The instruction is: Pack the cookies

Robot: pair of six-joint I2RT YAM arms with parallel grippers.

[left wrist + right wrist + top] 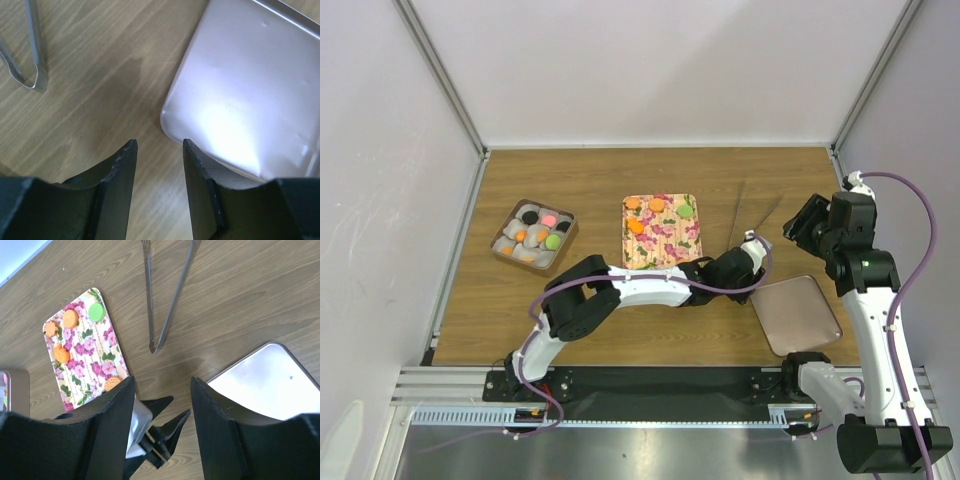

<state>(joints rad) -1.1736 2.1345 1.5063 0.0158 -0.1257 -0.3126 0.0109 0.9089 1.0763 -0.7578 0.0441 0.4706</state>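
Several cookies lie on the floral tray point(662, 240): orange ones point(636, 226) and a green one point(686, 211). The right wrist view shows them too, orange point(70, 318) and green point(96, 312). More cookies, black point(530, 216), pink point(549, 219) and green point(553, 241), sit among white paper cups in a brown tin point(506, 250) at the left. My left gripper point(753, 268) point(159, 142) is open and empty, low over bare wood beside the lid's corner. It also shows in the right wrist view point(180, 407). My right gripper point(803, 226) point(162, 380) is open and empty, held high at the right.
A pinkish metal lid point(798, 315) point(250, 90) point(270, 380) lies at the front right. Metal tongs point(748, 212) point(35, 65) point(165, 305) lie on the wood between the floral tray and the right arm. White walls close the table on three sides.
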